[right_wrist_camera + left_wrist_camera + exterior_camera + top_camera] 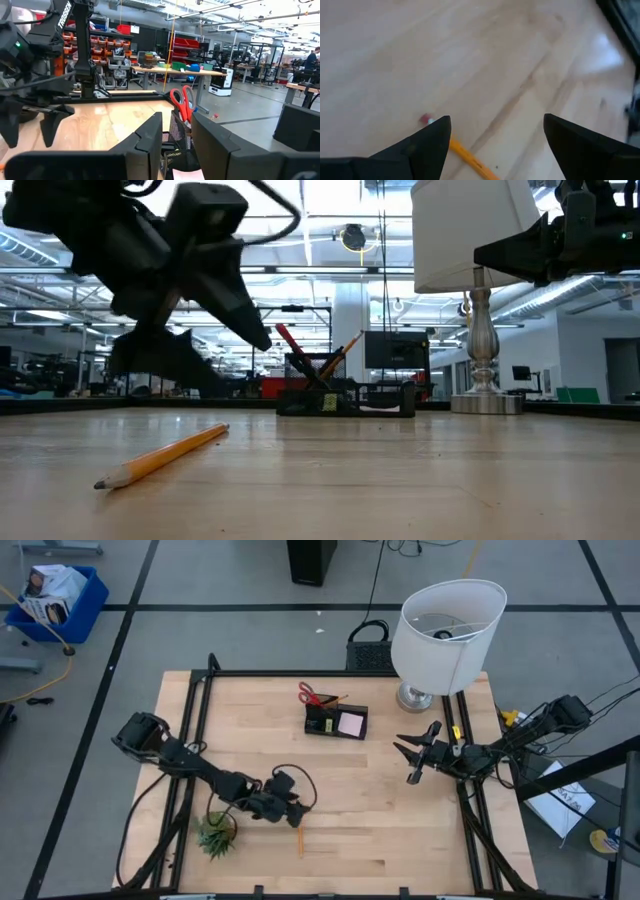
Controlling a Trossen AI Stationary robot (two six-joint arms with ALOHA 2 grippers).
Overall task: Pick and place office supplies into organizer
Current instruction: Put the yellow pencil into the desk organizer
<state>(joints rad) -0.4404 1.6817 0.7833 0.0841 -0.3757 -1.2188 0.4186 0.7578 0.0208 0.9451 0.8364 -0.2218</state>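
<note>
Yellow hex pencil w/ pink eraser, flat on pale wood-grain table.

Pencil half hidden by left tool

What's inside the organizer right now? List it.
The organizer holds red-handled scissors and a pencil standing upright, plus a pink sticky-note pad. Anything lower in the compartments is hidden.

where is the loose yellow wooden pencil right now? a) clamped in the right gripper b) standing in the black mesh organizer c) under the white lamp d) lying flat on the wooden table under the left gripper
d: the yellow wooden pencil lies flat on the light wooden table, just below the open left gripper, which is not touching it.
</note>
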